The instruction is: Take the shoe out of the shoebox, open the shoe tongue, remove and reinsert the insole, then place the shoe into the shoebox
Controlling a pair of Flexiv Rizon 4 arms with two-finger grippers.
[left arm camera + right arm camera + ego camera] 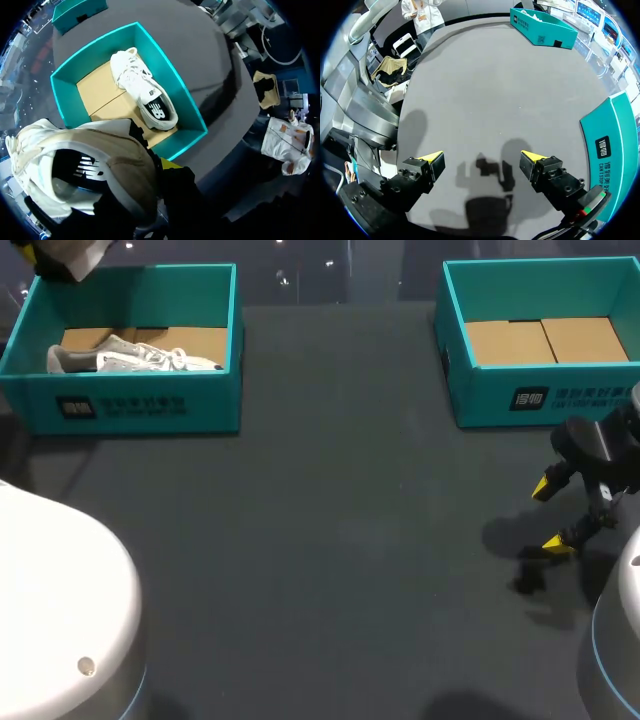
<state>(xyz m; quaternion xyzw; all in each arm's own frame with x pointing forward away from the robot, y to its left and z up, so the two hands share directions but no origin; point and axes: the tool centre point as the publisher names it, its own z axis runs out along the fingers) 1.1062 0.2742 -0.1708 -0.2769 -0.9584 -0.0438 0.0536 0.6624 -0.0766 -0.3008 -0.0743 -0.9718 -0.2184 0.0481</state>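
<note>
Two grippers above a grey table (pixel 330 540) carrying two teal boxes.
Nearest, the right gripper (pixel 482 160) hangs low over the tabletop, fingers spread wide, beside the right box (pixel 560 400). Farther off, the left gripper (pixel 162 165) appears clamped on a pale lifted shoe (pixel 90 170), though one yellow tip alone shows. Below it, a second shoe (pixel 145 95) lies in the left box (pixel 67 95). White print marks both box fronts; a white logo marks each shoe.

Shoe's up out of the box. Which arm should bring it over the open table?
Left. The left claw grips the lifted shoe above the left shoebox. The right claw hangs open and empty in front of the right shoebox, far across the table.
</note>
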